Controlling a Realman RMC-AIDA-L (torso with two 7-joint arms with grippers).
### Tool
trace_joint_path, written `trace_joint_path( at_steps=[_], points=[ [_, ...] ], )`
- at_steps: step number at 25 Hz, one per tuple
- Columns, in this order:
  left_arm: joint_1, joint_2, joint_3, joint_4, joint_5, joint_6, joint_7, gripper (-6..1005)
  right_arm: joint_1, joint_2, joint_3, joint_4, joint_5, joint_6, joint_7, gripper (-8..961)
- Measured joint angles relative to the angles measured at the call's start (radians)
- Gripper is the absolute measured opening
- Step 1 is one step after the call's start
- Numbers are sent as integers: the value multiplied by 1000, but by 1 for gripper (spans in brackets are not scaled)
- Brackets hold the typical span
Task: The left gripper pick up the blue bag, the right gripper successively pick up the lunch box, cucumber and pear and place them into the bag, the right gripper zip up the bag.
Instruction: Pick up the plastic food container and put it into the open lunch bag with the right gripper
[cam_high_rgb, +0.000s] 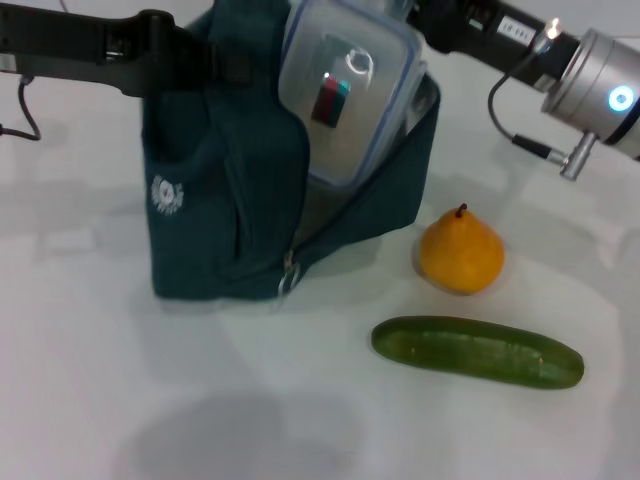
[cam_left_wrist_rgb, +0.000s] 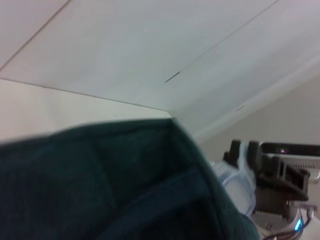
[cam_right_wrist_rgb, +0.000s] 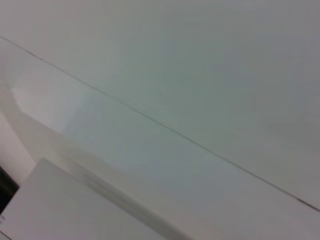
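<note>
My right hand (cam_left_wrist_rgb: 250, 165) grips the lunch box (cam_high_rgb: 345, 90), half inside the blue bag (cam_high_rgb: 220, 220) held up by my left hand (cam_high_rgb: 185, 55); I should lower it flat before releasing.

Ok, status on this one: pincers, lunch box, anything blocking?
Left pincer at blue bag's top. Right pincer clamped on lunch box, halfway into bag. Pear, cucumber on table, nothing blocking.

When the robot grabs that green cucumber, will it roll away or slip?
Probably a bit of both. The cucumber is a long round cylinder lying flat on the white table, so a sideways nudge could roll it. Its skin looks smooth and shiny, so it may slip. It looks straight and firm, unlikely to bend.
</note>
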Motion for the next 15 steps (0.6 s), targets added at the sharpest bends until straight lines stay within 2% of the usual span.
trace_joint_path(
  at_steps=[3,7,15],
  points=[
    [-1,0,2,-1,0,-5,1,42,-18,0,-79,-31,48,41,-5,144],
    [-3,-3,6,-9,1,-8,6,42,-30,0,-129,-63,58,96,-7,156],
    [2,-1,5,-30,4,-8,17,42,-37,0,-143,-81,58,126,-41,180]
  ],
)
